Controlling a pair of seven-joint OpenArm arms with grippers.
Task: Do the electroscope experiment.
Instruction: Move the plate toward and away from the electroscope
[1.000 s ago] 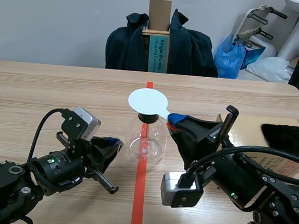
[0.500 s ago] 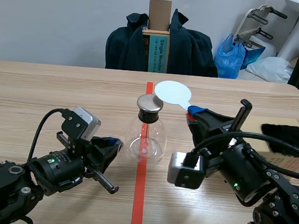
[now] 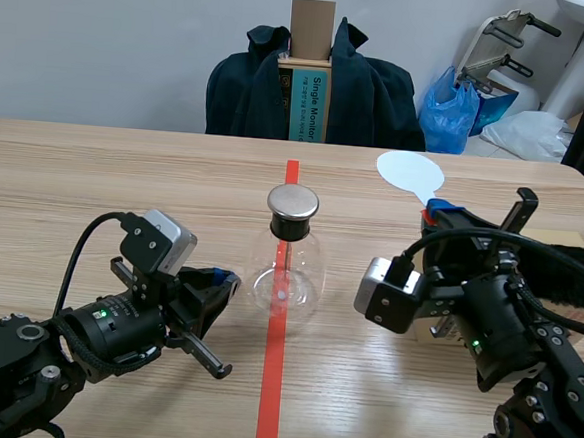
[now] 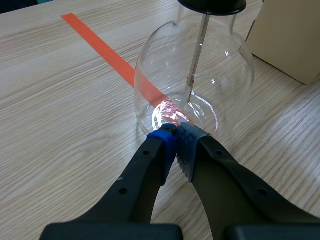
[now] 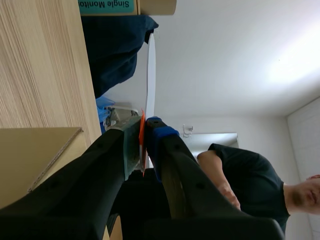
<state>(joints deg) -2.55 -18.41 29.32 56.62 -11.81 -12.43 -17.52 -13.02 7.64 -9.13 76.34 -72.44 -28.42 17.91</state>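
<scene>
A glass electroscope flask (image 3: 286,271) with a round metal cap (image 3: 293,201) stands on the red tape line at the table's middle. My left gripper (image 3: 230,278) is held low over the table, shut on nothing, its pads meeting right at the flask's side. The flask (image 4: 195,85) shows a thin metal rod inside. My right gripper (image 3: 433,211) is raised to the right of the flask, shut on the red-orange handle of a white round paddle (image 3: 411,172). Seen edge-on, the paddle (image 5: 150,70) rises from between the right gripper's pads (image 5: 144,131).
A cardboard box (image 3: 561,241) with a black furry cloth (image 3: 574,267) on it lies at the right, behind my right arm; the box (image 4: 290,35) stands just beyond the flask. A chair draped with a dark coat (image 3: 316,90) stands across the table. A person in black (image 5: 240,175) appears in the right wrist view.
My right gripper has carried the white paddle from just above the flask's cap away to the right and farther back. The left arm and the flask have not moved.
</scene>
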